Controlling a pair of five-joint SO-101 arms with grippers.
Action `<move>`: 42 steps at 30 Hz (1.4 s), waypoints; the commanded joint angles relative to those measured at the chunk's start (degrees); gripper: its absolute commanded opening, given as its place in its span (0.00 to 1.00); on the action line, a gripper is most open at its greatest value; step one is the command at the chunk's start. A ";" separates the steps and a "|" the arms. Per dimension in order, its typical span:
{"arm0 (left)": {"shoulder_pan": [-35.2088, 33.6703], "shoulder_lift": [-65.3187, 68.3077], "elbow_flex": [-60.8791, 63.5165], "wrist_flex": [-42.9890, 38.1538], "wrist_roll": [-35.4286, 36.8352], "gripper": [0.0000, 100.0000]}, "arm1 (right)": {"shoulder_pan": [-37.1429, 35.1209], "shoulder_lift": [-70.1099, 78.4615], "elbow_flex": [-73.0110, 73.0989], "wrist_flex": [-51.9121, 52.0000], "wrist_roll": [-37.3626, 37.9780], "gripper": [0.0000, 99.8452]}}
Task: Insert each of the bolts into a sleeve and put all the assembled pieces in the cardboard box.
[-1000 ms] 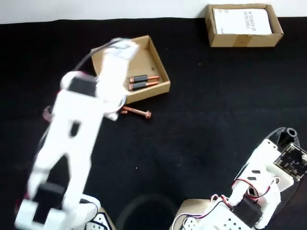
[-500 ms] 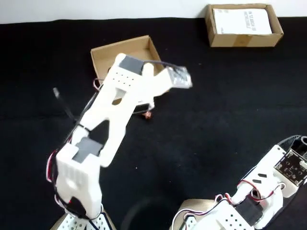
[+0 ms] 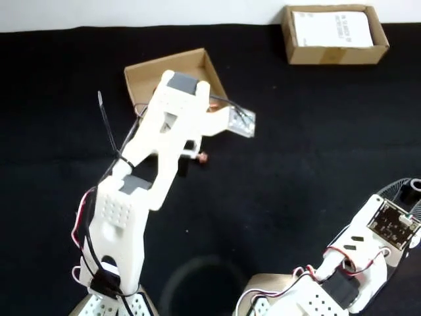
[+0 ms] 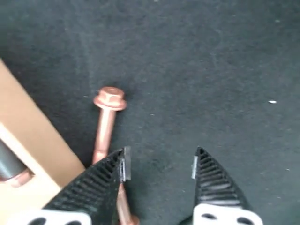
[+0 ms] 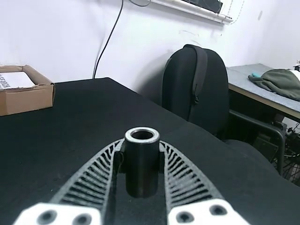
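Bolt (image 4: 105,126) beside parted left claw (image 4: 161,157), sleeve (image 5: 141,164) clamped

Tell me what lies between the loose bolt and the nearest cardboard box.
Only bare black table, seen in the left wrist view, separates the bolt from the cardboard box.

a black office chair (image 5: 201,89) stands beyond the black table (image 3: 296,131).

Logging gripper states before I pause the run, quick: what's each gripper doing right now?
Left gripper: open, holding nothing; the bolt lies by one finger.
Right gripper: shut on a sleeve.
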 commanded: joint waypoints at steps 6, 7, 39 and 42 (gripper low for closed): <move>-0.31 9.80 -18.07 0.18 -1.49 0.22 | -0.48 -0.92 0.75 -1.27 0.44 0.01; -0.31 11.56 -20.00 0.18 -1.49 0.22 | -0.48 -0.92 0.75 -1.27 0.44 0.01; -0.04 20.62 -35.12 0.62 9.67 0.01 | -0.31 -1.01 0.31 -1.54 0.09 0.01; 1.80 15.60 -37.14 0.62 16.18 0.01 | -0.84 -0.92 0.66 -1.27 0.00 0.01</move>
